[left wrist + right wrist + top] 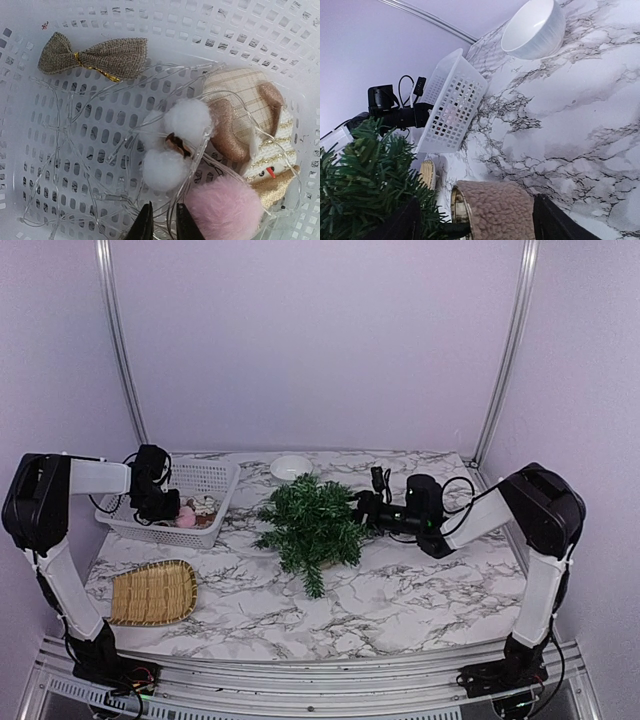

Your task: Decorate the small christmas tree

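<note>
Overhead. Upright at table centre: small christmas tree, a miniature dark green fir with bushy needle branches. Toward its 9 o'clock, well apart: white perforated plastic basket, with left gripper dipped inside. Just beside the foliage at 3 o'clock: right gripper, aimed toward 9 o'clock. Also on the grey-veined marble table: round white bowl at the tree's 12 o'clock, oval woven bamboo tray at 8 o'clock. Puts the left arm nearer the decorations, the right nearer the tree; likely calls for a carry from basket toward 3 o'clock.

Left wrist. Black fingertips at 6 o'clock of the frame, nearly together, a narrow slit between. Thin clear light-string wire sprawled over the basket floor, strands crossing that slit; pinched or not, cannot tell. Near at 12 o'clock: white cotton boll. Just beside the fingers at 2 o'clock: fluffy pink pompom. Beyond it: cream-and-gold fabric ornament. Far off at 11 o'clock: brown burlap bow, long axis 9-to-3.

Right wrist. Frame rolled sideways. Fingers standing wide apart at 7 and 5 o'clock, clamped on nothing. Between them: tan fuzzy round pot of the tree, branches at 9 o'clock. Lies with its axis 9-to-3, along the line between the fingers rather than across it, no contact visible on either side. Probably wants a turn of the wrist before any steadying grip on the pot's sides.
</note>
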